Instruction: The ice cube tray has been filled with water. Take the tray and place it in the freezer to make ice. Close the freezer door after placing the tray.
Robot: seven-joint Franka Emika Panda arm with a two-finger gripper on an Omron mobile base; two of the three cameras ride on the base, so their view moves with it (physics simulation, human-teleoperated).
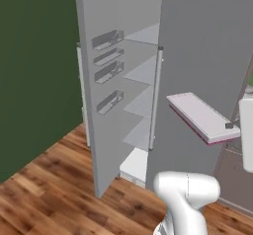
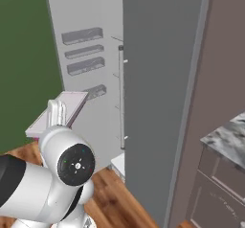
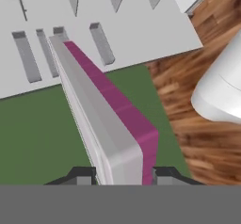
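The ice cube tray [image 3: 110, 119] rides in my gripper [image 3: 123, 175], jaws drawn in on one short end so the slab juts out ahead of the hand. In the left base view the tray [image 1: 200, 114] hangs level in mid-air in front of the closed right door [image 1: 197, 56], just beside the open freezer [image 1: 141, 105]. I read it as a stiff, thin slab, light in itself but carrying water, so any tilt would spill; held at one end it has a long lever arm, and a pinch nearer the middle of a long edge would steady it better. The smooth sides look slippery. Beyond it, the freezer door [image 1: 99, 81] stands swung wide, its inner bins [image 1: 107, 56] facing the compartment's pale shelves [image 1: 143, 71]. From the right base view the tray [image 2: 60, 112] sits behind the arm, with the door [image 2: 81, 54] past it. Wood floor [image 1: 49, 194] lies below. I can read no brand, label or writing anywhere.
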